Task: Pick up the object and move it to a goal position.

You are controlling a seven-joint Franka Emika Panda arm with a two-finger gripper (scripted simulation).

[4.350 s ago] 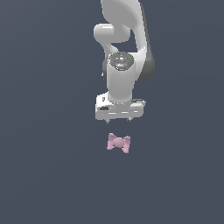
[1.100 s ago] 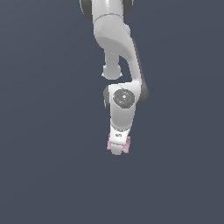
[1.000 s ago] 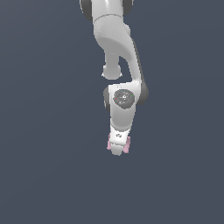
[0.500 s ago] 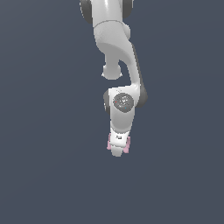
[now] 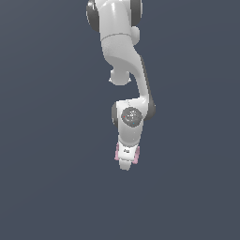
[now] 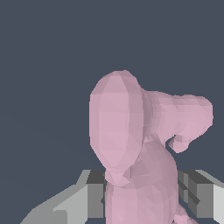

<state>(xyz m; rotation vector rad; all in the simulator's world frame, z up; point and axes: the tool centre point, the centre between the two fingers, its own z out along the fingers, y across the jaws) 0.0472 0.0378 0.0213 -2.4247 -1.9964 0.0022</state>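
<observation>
The pale pink, bow-like object [image 5: 136,155] sits at the tip of my white gripper [image 5: 125,163] in the exterior view, one lobe poking out on each side of the hand. In the wrist view the object [image 6: 131,127] fills the middle, with its lower part between my fingers [image 6: 95,194]. Both grey pads stand at its sides. The gripper [image 6: 142,199] is open around the object. The arm comes down from the top of the exterior view and hides the object's middle. No goal marker shows.
A plain dark grey-blue surface [image 5: 51,178] fills both views around the arm. No other objects, containers or edges show.
The wrist has sunk slightly lower over the object across the last second. The object stays in the same spot between the fingers.
</observation>
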